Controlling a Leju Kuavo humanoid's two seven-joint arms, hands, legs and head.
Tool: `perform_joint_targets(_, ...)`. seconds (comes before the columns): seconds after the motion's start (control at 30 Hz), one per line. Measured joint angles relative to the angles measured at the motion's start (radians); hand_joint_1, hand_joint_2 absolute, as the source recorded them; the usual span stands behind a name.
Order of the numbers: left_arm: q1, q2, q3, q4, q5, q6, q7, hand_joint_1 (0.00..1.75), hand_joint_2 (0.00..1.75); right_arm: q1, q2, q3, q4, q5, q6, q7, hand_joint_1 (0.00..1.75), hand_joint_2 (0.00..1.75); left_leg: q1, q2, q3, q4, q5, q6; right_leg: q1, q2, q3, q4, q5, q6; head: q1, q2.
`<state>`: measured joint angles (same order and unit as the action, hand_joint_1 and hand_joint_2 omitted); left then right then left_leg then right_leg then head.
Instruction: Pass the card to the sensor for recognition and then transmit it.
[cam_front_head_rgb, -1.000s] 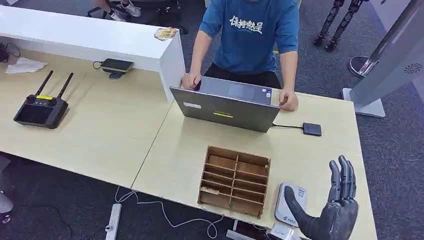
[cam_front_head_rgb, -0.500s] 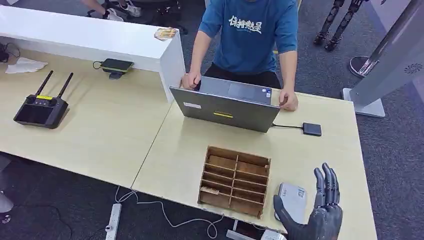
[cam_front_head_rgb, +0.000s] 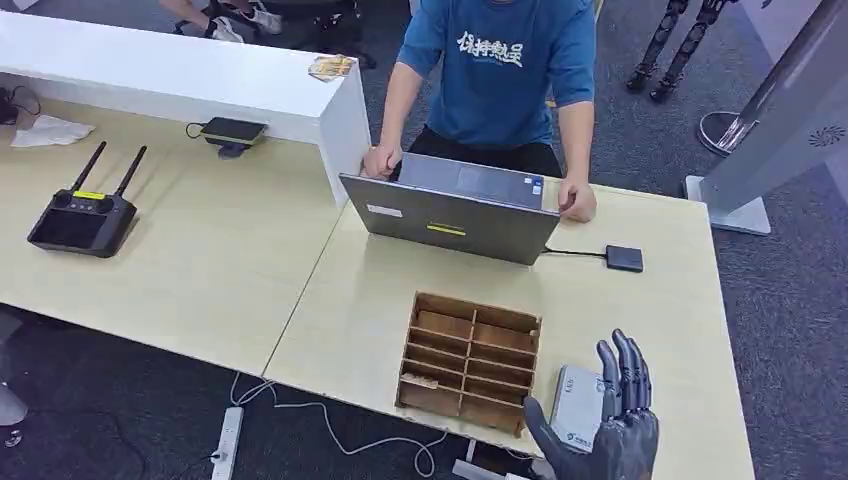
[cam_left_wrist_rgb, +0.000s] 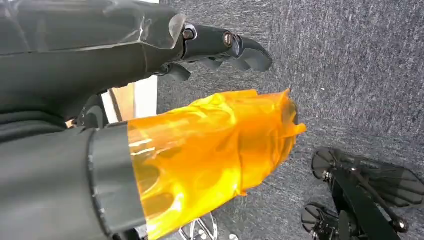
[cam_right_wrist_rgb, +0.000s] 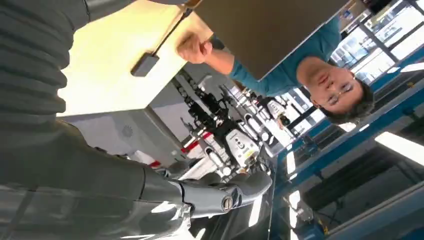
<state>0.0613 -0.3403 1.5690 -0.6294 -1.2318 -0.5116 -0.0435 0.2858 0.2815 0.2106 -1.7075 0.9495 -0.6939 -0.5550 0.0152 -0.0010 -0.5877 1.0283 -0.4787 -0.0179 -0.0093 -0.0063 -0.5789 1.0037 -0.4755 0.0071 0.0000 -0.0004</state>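
Reaching toward the near right edge of the table (cam_front_head_rgb: 650, 320), the right hand (cam_front_head_rgb: 605, 425) hovers with its fingers (cam_front_head_rgb: 625, 370) straight, apart and holding nothing, just over the grey card sensor (cam_front_head_rgb: 578, 405), which lies right of the wooden slotted rack (cam_front_head_rgb: 467, 360). No card is plainly visible; a small pale piece sits in a near-left slot of the rack, but I cannot tell whether it is the card. The step in hand looks like the opening one: getting the hand to a card before anything is presented to the sensor. The next move calls for shifting left to the rack and pinching a thin flat piece out of a narrow slot. The left hand (cam_left_wrist_rgb: 150, 100) hangs above the floor, thumb wrapped in orange film; whether its fingers are apart or together I cannot tell. A person (cam_front_head_rgb: 500, 70) sits at the laptop (cam_front_head_rgb: 450, 215) on the far side.
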Motion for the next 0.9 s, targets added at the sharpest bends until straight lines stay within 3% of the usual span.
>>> perform_joint_targets(0.2, 0.0, 0.0, 0.0, 0.0, 0.0, 0.0, 0.0, 0.0, 0.0, -0.001, 0.0, 0.002, 0.035, 0.019, 0.0, -0.043, 0.0, 1.75, 0.0, 0.0, 0.0, 0.0, 0.0, 0.0, 0.0, 0.0, 0.0, 0.0, 0.0, 0.0, 0.0, 0.0)
perform_joint_targets(0.4, 0.0, 0.0, 0.0, 0.002, 0.0, 0.003, 0.0, 0.0, 0.0, 0.004, 0.0, -0.003, 0.057, 0.091, 0.0, -0.136, 0.0, 1.75, 0.0, 0.0, 0.0, 0.0, 0.0, 0.0, 0.0, 0.0, 0.0, 0.0, 0.0, 0.0, 0.0, 0.0)
perform_joint_targets(0.9, 0.0, 0.001, 0.0, 0.008, 0.001, -0.008, -0.004, 0.0, 0.0, 0.017, -0.018, 0.008, 0.116, 0.177, 0.0, -0.147, 0.0, 1.75, 0.0, 0.0, 0.0, 0.0, 0.0, 0.0, 0.0, 0.0, 0.0, 0.0, 0.0, 0.0, 0.0, 0.0)
